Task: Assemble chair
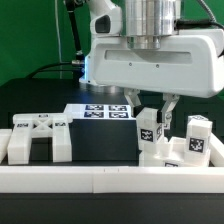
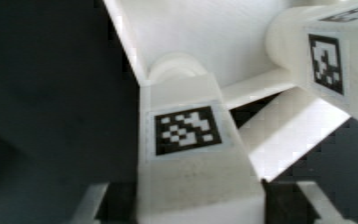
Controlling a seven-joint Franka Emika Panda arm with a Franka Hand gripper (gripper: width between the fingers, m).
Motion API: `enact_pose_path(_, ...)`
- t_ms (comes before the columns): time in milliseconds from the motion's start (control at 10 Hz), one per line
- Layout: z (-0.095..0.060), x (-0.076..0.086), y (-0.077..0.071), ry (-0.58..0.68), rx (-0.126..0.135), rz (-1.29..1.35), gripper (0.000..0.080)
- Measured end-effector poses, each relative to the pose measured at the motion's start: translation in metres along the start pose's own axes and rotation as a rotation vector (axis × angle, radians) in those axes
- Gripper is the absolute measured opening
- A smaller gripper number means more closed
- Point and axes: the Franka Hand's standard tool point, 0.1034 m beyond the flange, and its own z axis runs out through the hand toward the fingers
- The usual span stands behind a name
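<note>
At nine o'clock in the exterior view, a chair block is lying ready for later. Toward three o'clock the gripper is straddling an upright tagged leg, likely steadying it for joining. Its jaws are standing narrow, but I cannot tell whether they are pinching the leg.

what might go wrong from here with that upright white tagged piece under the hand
1. The upright white tagged plastic piece stands between the fingers of the hand. Whether the grip is firm cannot be told, so it might tip or slip when the hand moves.
2. A second white tagged plastic piece stands close by on the exterior view's right. A sideways move could knock it over.
</note>
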Motion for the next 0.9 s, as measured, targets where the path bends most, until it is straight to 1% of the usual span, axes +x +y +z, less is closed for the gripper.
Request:
enact_pose_path(100,-0.0002,-0.0005,0.0013,0.002,-0.009,0.028,0.0314)
enact_pose_path(300,-0.0013,-0.0048,0.0079,0.003,-0.040,0.186,0.0315)
enact_pose_path(400,-0.0015,-0.0062,0.0069,0.009,-0.040,0.257,0.0315)
enact_pose_path(600,-0.0014,-0.0075,0.0046,0.016,-0.028,0.415,0.0313)
enact_pose_path(800,-0.0012,-0.0082,0.0041,0.013,-0.025,0.450,0.0313)
enact_pose_path(900,-0.0010,-0.0083,0.0043,0.011,-0.027,0.424,0.0389)
